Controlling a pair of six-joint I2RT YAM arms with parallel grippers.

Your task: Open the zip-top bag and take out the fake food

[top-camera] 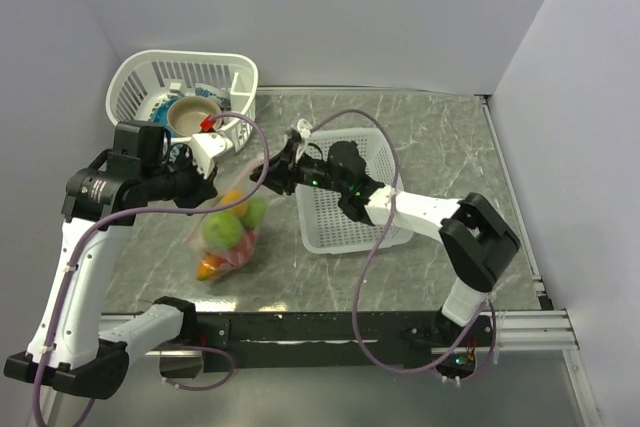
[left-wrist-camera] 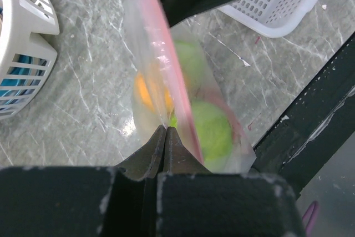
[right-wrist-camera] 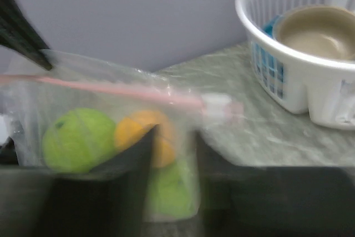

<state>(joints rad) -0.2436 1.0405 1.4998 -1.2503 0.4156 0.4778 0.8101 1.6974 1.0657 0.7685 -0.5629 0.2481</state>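
At the far-left corner of the worktop (top-camera: 440,137) you had a round white basket (top-camera: 140,77) holding a tan bowl (top-camera: 190,117) on a blue plate (top-camera: 160,105).

Just right of it, and nearer the near edge, your left gripper (left-wrist-camera: 166,130) had its fingers pressed together, with no gap showing, on the top of the zip-top bag (top-camera: 228,237). They pinched it at the pink zip strip (left-wrist-camera: 166,65), which ran away from the fingertips along the bag's upper edge. The bag hung down from that pinch over the left half of the worktop, toward the near edge. You could not tell whether its bottom rested on the marble surface.

The fake food sat inside the bag. A lime-green ball (left-wrist-camera: 213,129) lay close under the strip, an orange ball (right-wrist-camera: 145,131) beside another green one, and red and yellow pieces lower down.

Your right gripper (right-wrist-camera: 175,134) reached in from the right to the bag's side, below the white slider end of the strip. Its fingers stood at a narrow gap and were blurred, so you could not tell whether they had hold of the film.

Behind that arm, right of the worktop's middle, stood a rectangular white basket (top-camera: 355,244).
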